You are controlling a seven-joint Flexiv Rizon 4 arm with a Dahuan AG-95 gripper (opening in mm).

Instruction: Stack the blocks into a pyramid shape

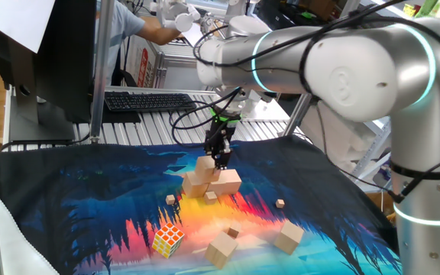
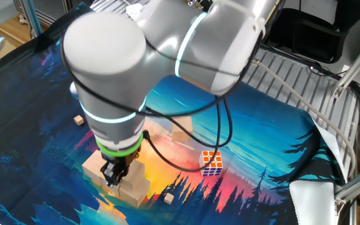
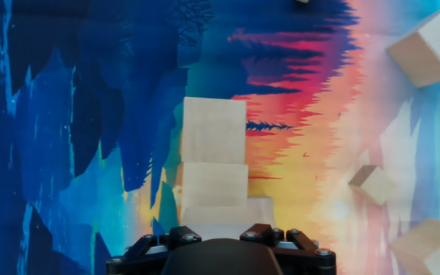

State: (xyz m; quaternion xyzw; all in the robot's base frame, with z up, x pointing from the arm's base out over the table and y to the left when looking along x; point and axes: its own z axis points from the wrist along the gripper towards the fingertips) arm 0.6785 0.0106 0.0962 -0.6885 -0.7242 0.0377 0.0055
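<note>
Several pale tan wooden blocks are in view. A cluster of them (image 1: 226, 182) sits mid-cloth, with one block (image 1: 206, 166) raised on top. In the hand view they form a line (image 3: 213, 130) running up to the hand, and the nearest block (image 3: 228, 218) is partly under it. Two loose blocks lie nearer the front (image 1: 221, 248) (image 1: 289, 235). My gripper (image 1: 221, 160) hangs straight down at the cluster, right beside the raised block. It also shows in the other fixed view (image 2: 114, 175). Its fingertips are in view, but I cannot tell whether it holds anything.
A multicoloured puzzle cube (image 1: 167, 239) lies front left on the printed cloth (image 1: 90, 198). Tiny wooden cubes (image 1: 172, 200) (image 1: 280, 203) are scattered around the cluster. A keyboard (image 1: 147, 100) and a monitor stand beyond the cloth's far edge.
</note>
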